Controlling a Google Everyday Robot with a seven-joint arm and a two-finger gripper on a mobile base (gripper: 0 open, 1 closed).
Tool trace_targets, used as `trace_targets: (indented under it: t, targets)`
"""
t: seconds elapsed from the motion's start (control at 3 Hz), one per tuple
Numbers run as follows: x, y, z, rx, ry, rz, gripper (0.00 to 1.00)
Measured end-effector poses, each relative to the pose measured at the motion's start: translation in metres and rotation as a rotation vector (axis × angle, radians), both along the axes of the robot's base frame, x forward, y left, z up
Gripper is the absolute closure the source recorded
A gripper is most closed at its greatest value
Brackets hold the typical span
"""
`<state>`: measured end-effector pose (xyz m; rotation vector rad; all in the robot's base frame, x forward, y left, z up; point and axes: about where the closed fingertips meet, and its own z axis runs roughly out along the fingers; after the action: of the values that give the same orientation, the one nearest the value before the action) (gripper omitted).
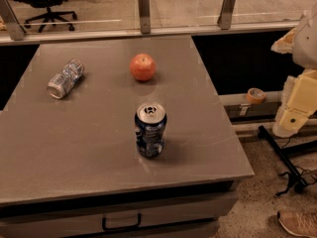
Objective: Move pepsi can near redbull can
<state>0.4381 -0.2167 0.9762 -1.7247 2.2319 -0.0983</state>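
Note:
The pepsi can [150,130] stands upright near the middle front of the grey table [74,148], dark navy with light markings and a silver pull-tab top. The redbull can [65,78], slim and silver-blue, lies on its side at the back left of the table, well apart from the pepsi can. My gripper [297,100] is on the cream-coloured arm at the right edge of the view. It hangs off the table, to the right of the pepsi can and far from it, and holds nothing that I can see.
A red-orange apple [142,67] sits at the back middle of the table, behind the pepsi can. A glass railing [143,9] runs behind the table. At right are a tape roll [255,95] on a white ledge, and a black stand leg [280,152] and a shoe [299,223] on the floor.

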Motion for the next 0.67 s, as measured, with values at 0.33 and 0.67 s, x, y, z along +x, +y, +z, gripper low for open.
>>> trace_targets:
  t: [0.33,0.67]
  targets:
    - [0.0000,0.0000,0.0000,0.000,0.000,0.000,0.00]
    - [-0.0022,0.0089,-0.0080,0.073,-0.010,0.025,0.00]
